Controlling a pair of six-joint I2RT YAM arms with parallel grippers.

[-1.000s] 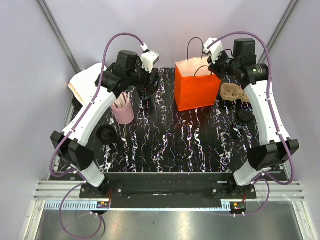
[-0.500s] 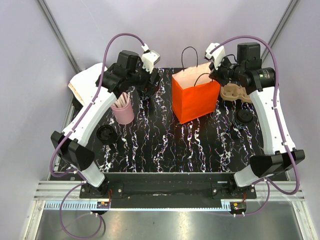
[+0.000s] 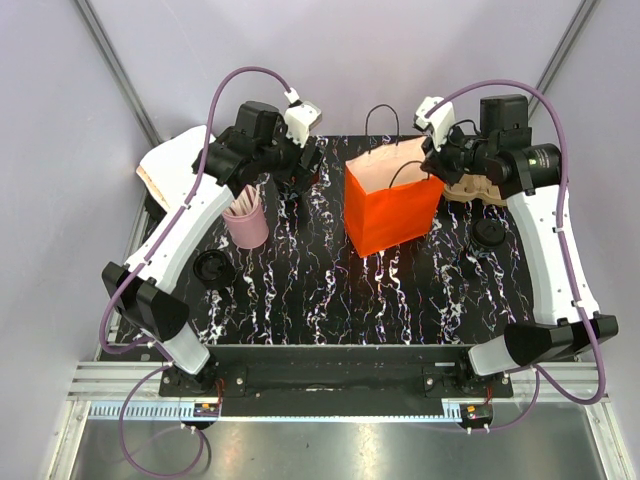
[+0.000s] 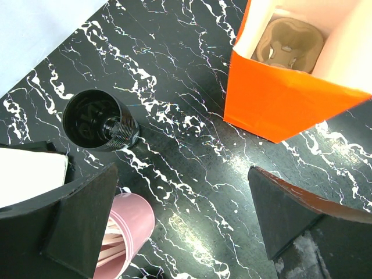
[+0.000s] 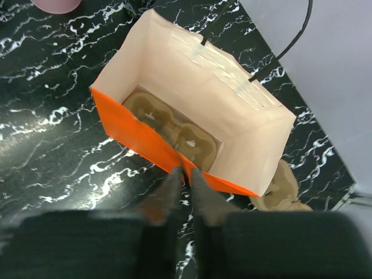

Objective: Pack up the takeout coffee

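Takeout coffee [image 3: 489, 234], a small black cup with a dark round lid, stands on the black marbled counter [image 3: 300, 290]. It is nearer the arm bases than the right tool [image 5: 187, 172] and off to that tool's right, outside the orange paper bag [image 3: 392, 215] and apart from its right wall. Also on the near side, nearer the bases than the left tool [image 4: 183, 174] and to its left, stands a pink cup of wooden sticks [image 4: 125, 232], partly hidden behind one of that tool's fingers in the wrist view. The left tool hangs above the counter with its fingers spread wide over bare marbled surface, holding nothing. The right tool has its fingers drawn almost together with only a thin slit between them. Their blurred tips are at the bag's near handle, above the rim of the wall closest to them, where the orange paper shows a small fold. Just right of those tips, a second pulp carrier [image 5: 283, 189] lies on the counter, peeking out from behind the bag's corner. Straight beyond the tips the bag stands open, pale inside, and a brown pulp cup carrier [image 5: 174, 131] lies flat on its bottom. Farthest out from the left tool, beyond it and to its left near the counter's edge, stands a black cup [image 4: 93, 119] with a dark glossy top. Whether that top is a lid cannot be told.
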